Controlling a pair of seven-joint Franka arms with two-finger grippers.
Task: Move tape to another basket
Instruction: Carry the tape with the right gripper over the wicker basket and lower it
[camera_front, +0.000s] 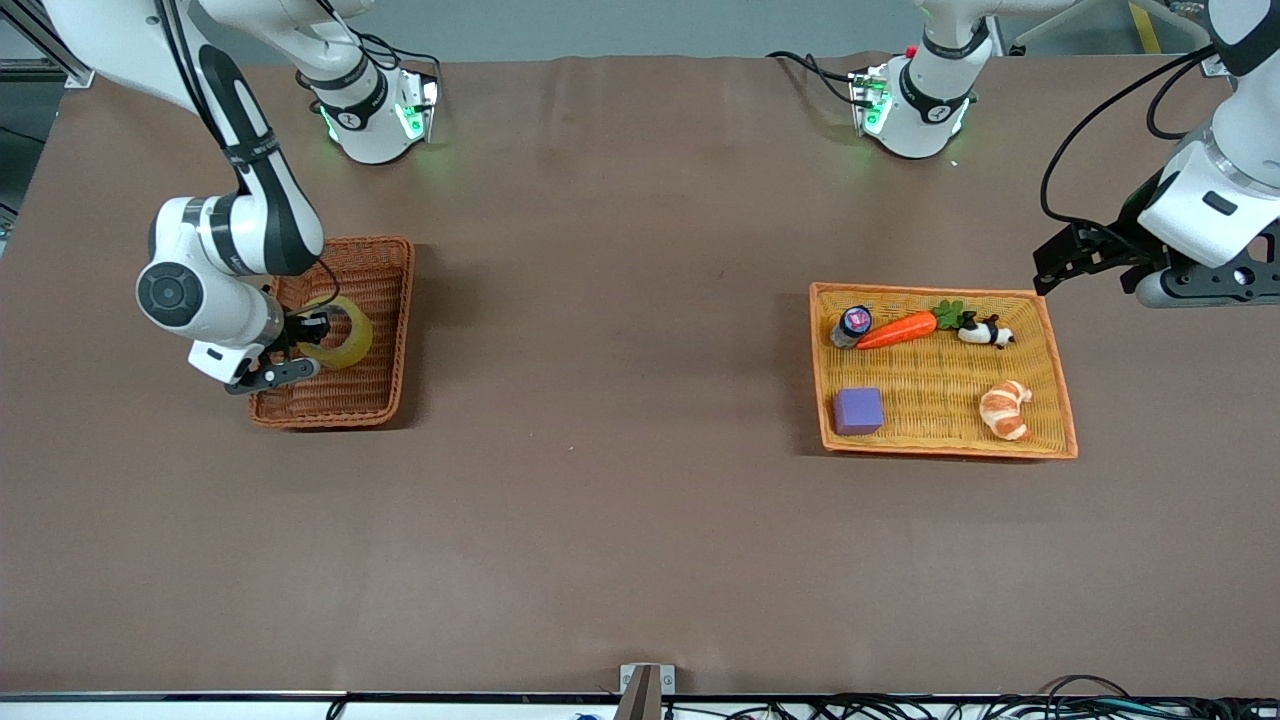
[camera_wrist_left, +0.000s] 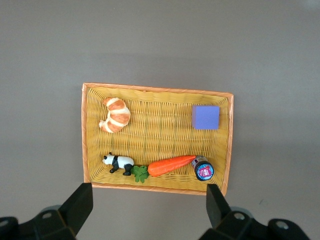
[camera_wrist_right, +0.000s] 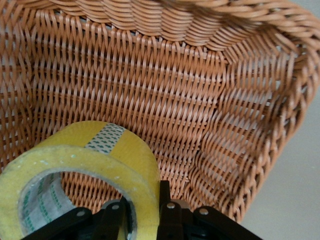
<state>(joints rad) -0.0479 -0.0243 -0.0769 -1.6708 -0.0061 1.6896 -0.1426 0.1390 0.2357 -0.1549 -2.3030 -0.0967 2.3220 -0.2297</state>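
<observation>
The tape (camera_front: 347, 336), a yellowish roll, is roughly flat, a little tilted, inside the dark reddish-brown wicker basket (camera_front: 396, 330) at the right arm's end of the table. My right gripper (camera_front: 303, 334) is shut on the roll's wall, one finger inside the ring and one outside. The right wrist view shows the tape (camera_wrist_right: 85, 160) pinched in the right gripper (camera_wrist_right: 145, 200) with the basket wall (camera_wrist_right: 150, 90) close around it. I cannot tell whether the roll touches the basket floor. My left gripper (camera_front: 1075, 262) hangs open and empty over the table beside the orange-yellow tray (camera_front: 945, 292).
The shallow tray (camera_wrist_left: 155, 90) holds a purple cube (camera_front: 858, 410), a croissant toy (camera_front: 1005, 408), a carrot (camera_front: 897, 329), a panda figure (camera_front: 985, 332) and a small capped bottle (camera_front: 852, 325). The left gripper (camera_wrist_left: 149, 194) looks down just past the tray's rim.
</observation>
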